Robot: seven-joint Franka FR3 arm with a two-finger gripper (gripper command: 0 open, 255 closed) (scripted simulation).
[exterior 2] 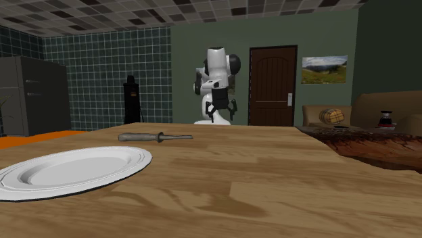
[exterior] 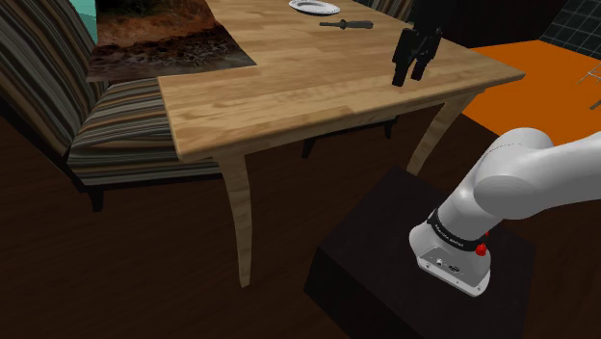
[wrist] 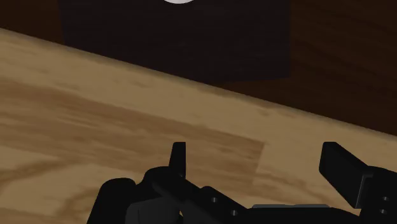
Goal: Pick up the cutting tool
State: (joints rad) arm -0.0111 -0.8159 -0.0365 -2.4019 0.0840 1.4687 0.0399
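Your gripper hangs wide open, empty, near the edge of the wooden table; the knife lies well apart, by the white plate. It seems slim, so an off-centre pinch could skid it into the plate

The white arm rises from its base at the shoulder view's lower right, and its thick lower links bend out past that view's right edge. The black gripper hangs farther up and to the left, pointing down at a slight tilt. In the wrist view its two fingers stand well apart with nothing between them. In the second exterior view the arm looks upright and folded on itself.
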